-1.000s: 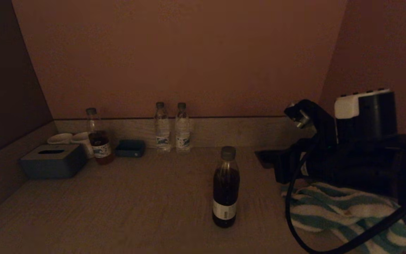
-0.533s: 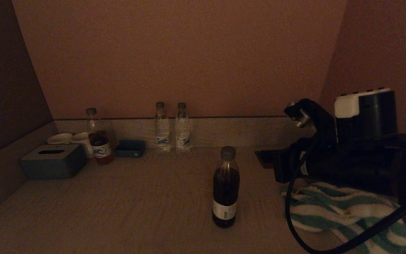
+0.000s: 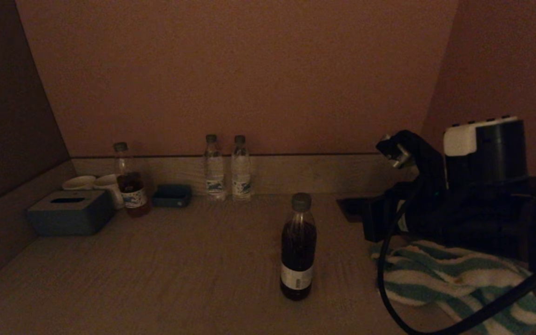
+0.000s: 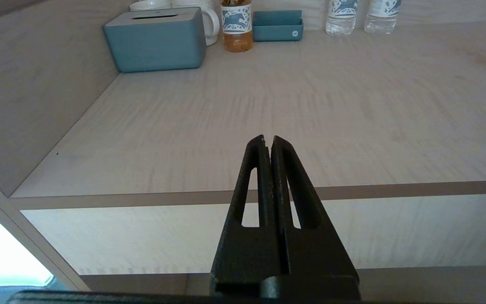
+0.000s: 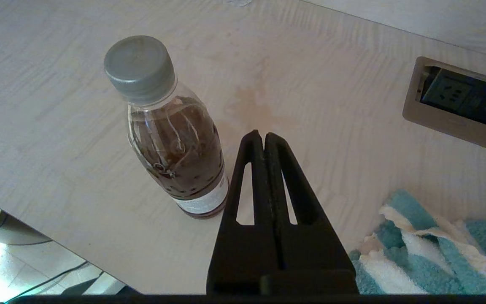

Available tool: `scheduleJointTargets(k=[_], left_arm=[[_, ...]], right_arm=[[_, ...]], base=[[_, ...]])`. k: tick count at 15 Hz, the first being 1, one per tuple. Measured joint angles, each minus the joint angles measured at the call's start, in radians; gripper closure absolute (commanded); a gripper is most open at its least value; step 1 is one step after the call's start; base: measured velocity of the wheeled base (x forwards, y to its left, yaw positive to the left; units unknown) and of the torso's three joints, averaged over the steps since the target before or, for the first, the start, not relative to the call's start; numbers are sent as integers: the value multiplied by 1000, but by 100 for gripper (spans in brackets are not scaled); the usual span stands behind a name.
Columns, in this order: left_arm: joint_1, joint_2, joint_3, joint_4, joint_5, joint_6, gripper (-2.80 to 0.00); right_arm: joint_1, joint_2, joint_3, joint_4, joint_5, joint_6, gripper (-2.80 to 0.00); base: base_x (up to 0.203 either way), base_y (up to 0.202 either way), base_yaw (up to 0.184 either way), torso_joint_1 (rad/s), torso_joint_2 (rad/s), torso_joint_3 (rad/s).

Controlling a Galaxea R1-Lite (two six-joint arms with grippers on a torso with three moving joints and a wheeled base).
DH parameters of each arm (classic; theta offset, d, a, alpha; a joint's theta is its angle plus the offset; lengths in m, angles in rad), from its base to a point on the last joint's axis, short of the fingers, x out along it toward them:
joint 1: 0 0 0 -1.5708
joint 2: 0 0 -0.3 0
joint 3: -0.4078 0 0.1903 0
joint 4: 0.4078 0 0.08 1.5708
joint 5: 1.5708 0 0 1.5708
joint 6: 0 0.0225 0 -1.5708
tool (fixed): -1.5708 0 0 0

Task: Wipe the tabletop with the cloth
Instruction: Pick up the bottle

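The teal and white striped cloth (image 3: 449,279) lies bunched on the pale wood tabletop (image 3: 179,260) at the right front. It also shows in the right wrist view (image 5: 437,253). My right arm (image 3: 417,218) hangs above the cloth's far edge. My right gripper (image 5: 264,136) is shut and empty, above bare table between the cloth and a dark drink bottle (image 5: 171,143). A faint brown stain (image 5: 251,105) marks the table just beyond its tips. My left gripper (image 4: 267,138) is shut and empty, held in front of the table's front edge at the left.
The dark bottle (image 3: 298,246) stands mid-table. Along the back wall are a tissue box (image 3: 70,211), two cups (image 3: 93,182), a bottle (image 3: 130,186), a small blue tray (image 3: 171,195) and two water bottles (image 3: 226,170). A recessed socket (image 5: 458,101) lies right. A black cable (image 3: 382,279) crosses the cloth.
Nothing has moved.
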Motion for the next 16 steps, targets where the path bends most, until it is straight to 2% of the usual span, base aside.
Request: scheduleJointTargets(k=[9, 10, 14, 16], left_arm=[[-1, 0, 0, 0, 0, 0, 0], [0, 0, 0, 0, 0, 0, 0], [0, 0, 0, 0, 0, 0, 0], [0, 0, 0, 0, 0, 0, 0]], right_arm=[[0, -26, 21, 3, 0, 0, 0], [2, -34, 25, 4, 0, -1, -280], [47, -64, 45, 7, -4, -3, -280], [112, -79, 49, 6, -16, -5, -280]], base=[[0, 0, 0, 0, 0, 0], [0, 0, 0, 0, 0, 0], [0, 0, 0, 0, 0, 0], [0, 0, 0, 0, 0, 0]])
